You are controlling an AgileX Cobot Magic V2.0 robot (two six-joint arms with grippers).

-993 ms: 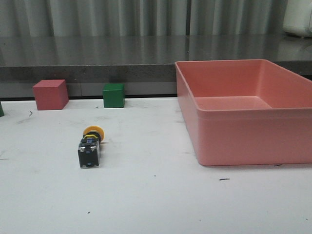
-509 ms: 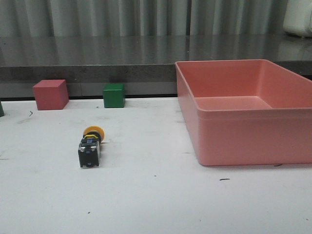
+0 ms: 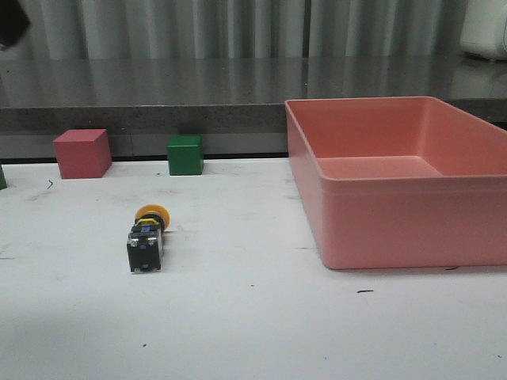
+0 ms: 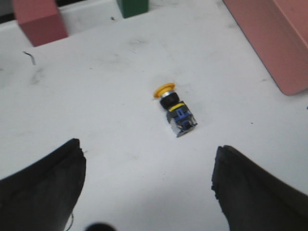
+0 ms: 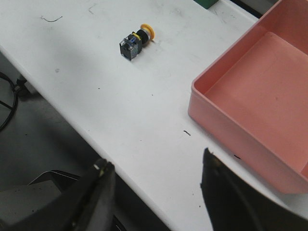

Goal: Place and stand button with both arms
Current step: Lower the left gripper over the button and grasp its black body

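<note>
- The left gripper [image 4: 147,187] is spread wide and holds nothing; its two black fingers [image 4: 41,185] hang above bare white desk [image 3: 261,332], with the push-button [image 4: 175,108] lying between and beyond them.
- The right gripper [image 5: 156,192] is also released and empty, high above the near edge of the desk, well apart from the button.
- The push-button [image 3: 147,237] lies on its side on the left half of the desk, yellow domed cap toward the far edge, its block-shaped base toward the near edge.
- It looks small, rigid and light. The smooth dome would likely slip and roll, so the flat sides of the black body or base block seem the better hold for tipping it upright.
- A large pink bin [image 3: 475,229] fills the right half of the desk.
- A pink cube [image 3: 81,153] and a green cube [image 3: 184,154] sit along the far edge, well apart from the button.
</note>
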